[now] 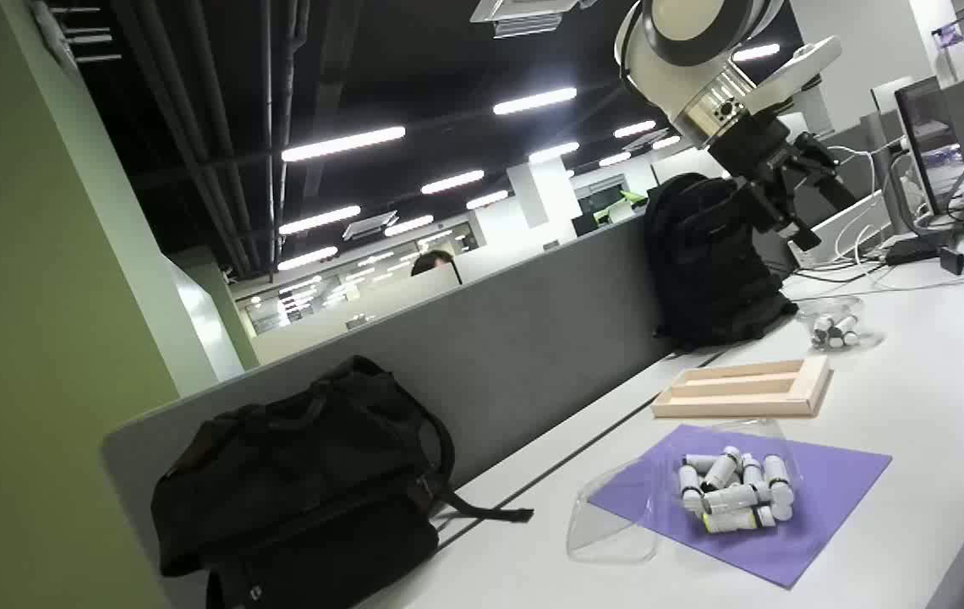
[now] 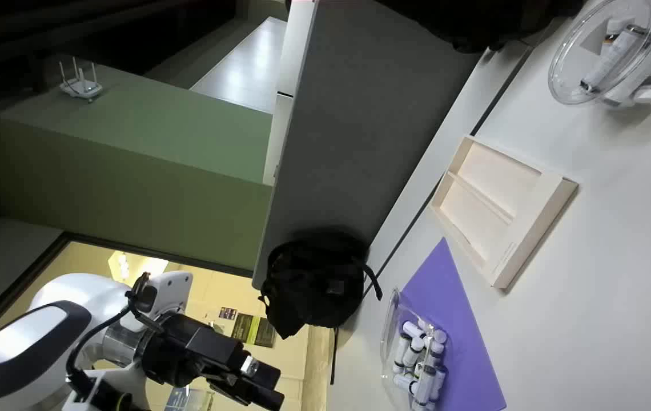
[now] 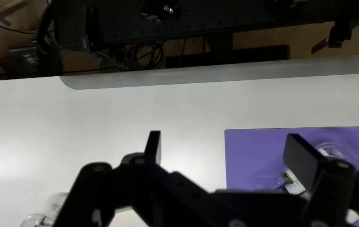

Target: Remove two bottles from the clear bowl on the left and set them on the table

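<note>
The bottles (image 1: 720, 471) have yet to be set out, I judge: the white ones lie heaped in the clear bowl (image 1: 753, 433) on the purple sheet (image 1: 833, 495), which I take for the left one. The jaws hang high over the tabletop (image 1: 913, 414), spread wide, gripping nothing. In the wrist view they screen part of that bowl; in an exterior view another bowl (image 2: 571, 69) is cut off, its bottles hard to count.
</note>
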Available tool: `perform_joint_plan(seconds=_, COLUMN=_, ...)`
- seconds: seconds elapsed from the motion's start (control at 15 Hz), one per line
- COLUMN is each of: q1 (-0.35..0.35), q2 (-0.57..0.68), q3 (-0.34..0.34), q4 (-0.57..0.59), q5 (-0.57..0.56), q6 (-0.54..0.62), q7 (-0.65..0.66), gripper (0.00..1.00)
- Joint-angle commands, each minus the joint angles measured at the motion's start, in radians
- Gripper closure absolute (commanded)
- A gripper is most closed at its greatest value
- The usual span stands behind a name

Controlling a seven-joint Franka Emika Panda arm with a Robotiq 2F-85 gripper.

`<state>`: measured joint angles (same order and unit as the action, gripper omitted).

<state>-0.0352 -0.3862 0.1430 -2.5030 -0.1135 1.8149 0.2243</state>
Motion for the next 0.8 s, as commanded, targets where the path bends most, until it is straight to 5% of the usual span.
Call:
perform_joint_plan(seconds=0.0, q1=0.021, q2=0.002, q3=-0.019, q4=0.002, q5=-0.006, q6=-0.003, q7=0.006, gripper=0.0)
perform_joint_plan(seconds=0.53, q1=0.021, q2=0.002, q3=-0.019, q4=0.002, q5=-0.006, q6=-0.003, q7=0.006, gripper=0.0)
perform_joint_plan(seconds=0.73, q1=-0.018, q2=0.081, q3=-0.052, q4=0.056, q5=0.055, q6=0.086, q7=0.115, gripper=0.0)
